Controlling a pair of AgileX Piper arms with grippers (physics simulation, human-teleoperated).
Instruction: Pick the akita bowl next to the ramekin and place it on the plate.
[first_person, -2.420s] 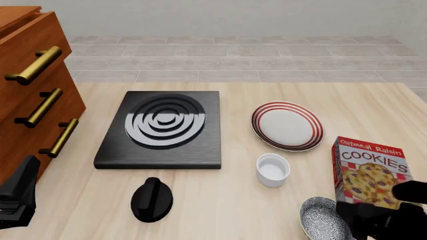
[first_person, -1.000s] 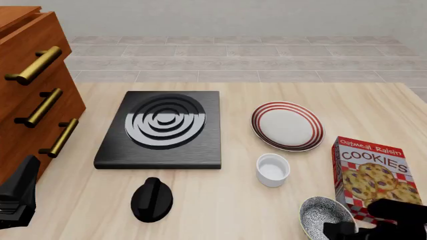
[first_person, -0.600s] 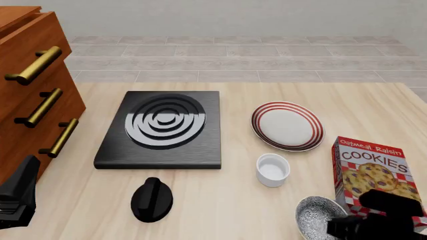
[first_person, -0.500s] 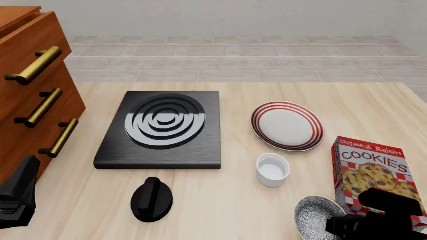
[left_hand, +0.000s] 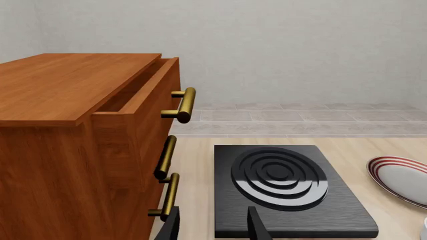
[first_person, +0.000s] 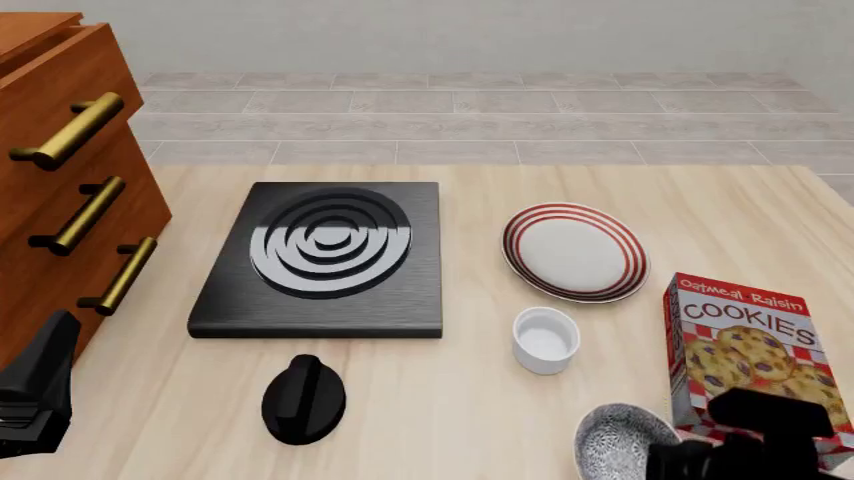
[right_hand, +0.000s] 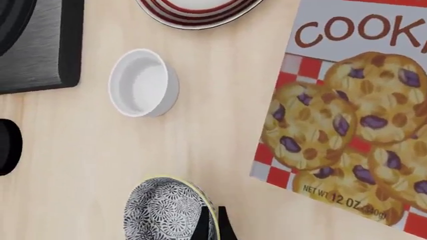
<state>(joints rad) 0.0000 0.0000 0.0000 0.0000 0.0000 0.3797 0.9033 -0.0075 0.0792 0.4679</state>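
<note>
The akita bowl (first_person: 618, 443), speckled grey and white, hangs tilted near the table's front right, below the ramekin (first_person: 546, 340). My right gripper (first_person: 683, 460) is shut on its right rim. In the right wrist view the dark fingers (right_hand: 201, 226) pinch the rim of the akita bowl (right_hand: 165, 212), with the ramekin (right_hand: 142, 83) beyond it. The red-ringed plate (first_person: 574, 252) lies behind the ramekin and holds nothing. My left gripper (first_person: 40, 380) sits low at the far left, open, with nothing between its fingers (left_hand: 257, 227).
A cookie box (first_person: 750, 352) lies flat just right of the bowl. A black stove burner (first_person: 320, 255) sits mid-table with a black knob (first_person: 304, 398) in front of it. A wooden drawer cabinet (first_person: 67, 180) with brass handles stands at the left.
My right gripper has closed on the bowl's rim. The bowl has tipped up and shifted slightly left. The left arm has not moved.
</note>
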